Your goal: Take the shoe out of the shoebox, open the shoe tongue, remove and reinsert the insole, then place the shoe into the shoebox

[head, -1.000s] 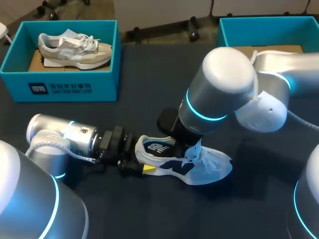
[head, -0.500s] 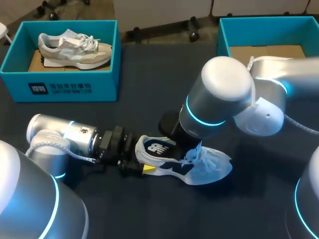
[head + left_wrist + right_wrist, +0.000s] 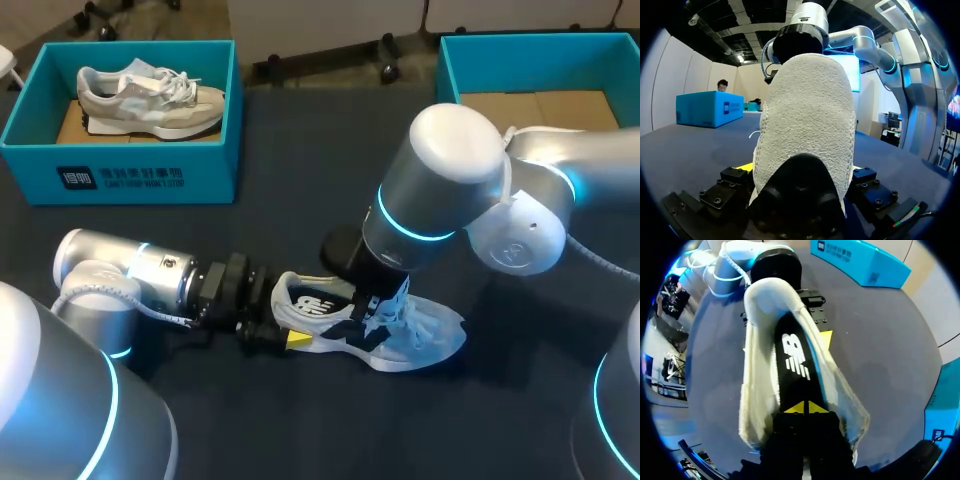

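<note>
A white and navy shoe [image 3: 420,335] lies on the dark table [image 3: 300,430], toe to the right. My left gripper [image 3: 285,322] holds its heel, one finger on each side; in the left wrist view the heel [image 3: 805,115] fills the space between the fingers of the left gripper [image 3: 801,170]. My right gripper [image 3: 365,305] reaches down into the shoe's opening. In the right wrist view the yellow tips of the right gripper [image 3: 805,407] are pinched together on the black insole [image 3: 792,357], which lies inside the shoe [image 3: 757,370].
A blue shoebox [image 3: 120,170] at the back left holds a grey shoe [image 3: 150,100]. A second blue shoebox [image 3: 540,45] stands at the back right, behind my right arm, with only brown cardboard showing inside. Bare table stretches in front of the shoe.
My right gripper has dropped deeper into the shoe's opening and its fingers have closed. The left arm and the shoe's heel have stayed in place.
</note>
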Controlling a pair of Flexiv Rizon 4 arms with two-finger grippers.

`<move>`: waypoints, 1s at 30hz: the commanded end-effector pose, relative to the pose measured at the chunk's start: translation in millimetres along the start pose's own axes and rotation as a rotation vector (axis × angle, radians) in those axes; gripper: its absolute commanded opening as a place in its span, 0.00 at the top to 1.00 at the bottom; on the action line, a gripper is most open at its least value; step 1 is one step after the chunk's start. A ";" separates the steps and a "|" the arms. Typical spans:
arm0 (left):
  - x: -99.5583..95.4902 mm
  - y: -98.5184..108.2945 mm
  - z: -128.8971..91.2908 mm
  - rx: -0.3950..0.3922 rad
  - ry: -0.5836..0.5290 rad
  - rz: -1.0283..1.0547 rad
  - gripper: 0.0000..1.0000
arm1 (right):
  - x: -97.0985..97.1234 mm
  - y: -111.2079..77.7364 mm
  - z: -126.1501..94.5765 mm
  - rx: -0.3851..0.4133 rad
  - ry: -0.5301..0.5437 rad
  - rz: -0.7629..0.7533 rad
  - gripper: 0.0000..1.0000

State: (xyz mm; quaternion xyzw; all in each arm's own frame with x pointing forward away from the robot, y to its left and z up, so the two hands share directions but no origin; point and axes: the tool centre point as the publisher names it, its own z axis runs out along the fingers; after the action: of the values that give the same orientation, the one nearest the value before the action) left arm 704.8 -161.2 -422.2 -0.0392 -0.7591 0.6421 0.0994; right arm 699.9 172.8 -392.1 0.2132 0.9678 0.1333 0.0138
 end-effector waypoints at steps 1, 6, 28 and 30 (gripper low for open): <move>-0.8 2.4 1.2 0.001 0.000 0.000 1.00 | 5.2 -9.1 -15.9 -0.016 0.005 -0.002 1.00; -0.8 2.4 1.2 0.001 0.000 0.000 1.00 | 9.8 -9.6 -29.8 -0.060 0.001 -0.021 1.00; -0.8 2.4 1.2 0.001 0.000 0.000 1.00 | 0.3 1.6 3.4 0.046 -0.097 0.010 0.69; -0.8 2.4 1.2 0.001 0.000 0.000 1.00 | -0.2 2.1 5.8 0.046 -0.099 0.011 0.68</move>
State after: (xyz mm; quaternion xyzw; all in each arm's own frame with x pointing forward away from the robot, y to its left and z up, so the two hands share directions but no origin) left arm 704.8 -161.1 -422.3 -0.0393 -0.7591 0.6421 0.0994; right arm 698.4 164.4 -388.7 0.2237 0.9671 0.1078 0.0552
